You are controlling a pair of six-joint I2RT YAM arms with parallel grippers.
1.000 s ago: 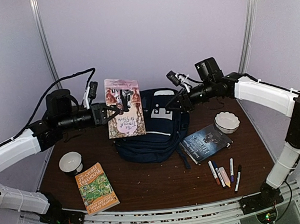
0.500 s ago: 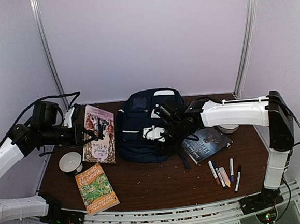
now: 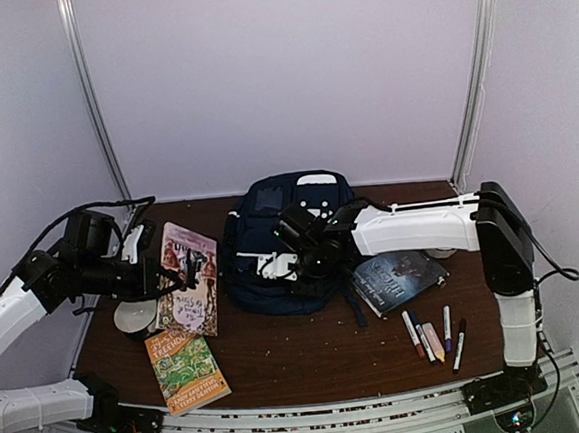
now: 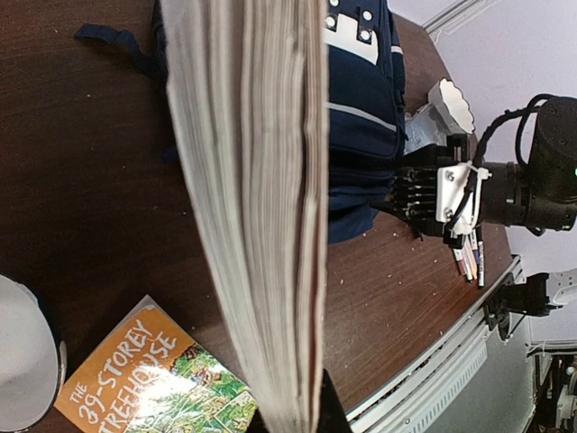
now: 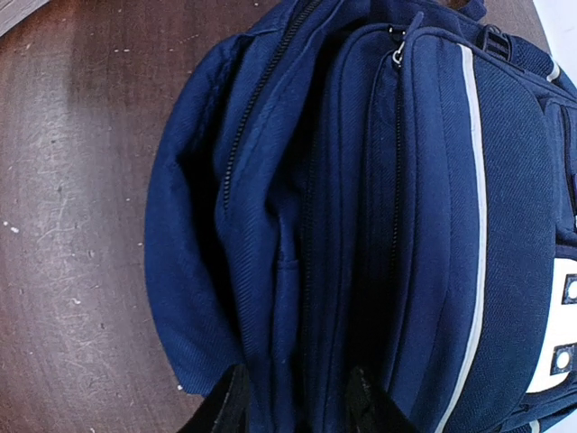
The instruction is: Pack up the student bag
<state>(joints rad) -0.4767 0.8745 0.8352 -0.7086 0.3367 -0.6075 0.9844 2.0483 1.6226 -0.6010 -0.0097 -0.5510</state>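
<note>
The student bag [image 3: 290, 226] is a large navy backpack that lies in the middle of the table. It fills the right wrist view [image 5: 379, 207], with its zips closed. My right gripper [image 3: 276, 265] is down at the middle of the bag's near edge, and its fingers [image 5: 227, 406] press on either side of a bunched fold of the fabric. My left gripper [image 3: 159, 279] is shut on a pink paperback [image 3: 188, 278] and holds it tilted just left of the bag. The paperback's page edge [image 4: 252, 207] fills the left wrist view, where the bag [image 4: 361, 99] lies behind it.
An orange Treehouse book [image 3: 186, 370] lies front left. A white bowl [image 3: 134, 315] sits under the held paperback. A dark book [image 3: 400, 276] lies right of the bag. Several markers [image 3: 434, 337] lie front right. A scalloped bowl [image 4: 451, 104] sits at the right.
The left arm lowered the pink paperback and drew it left, away from the bag. The right arm came down from the air to the bag's front edge and slid left.
</note>
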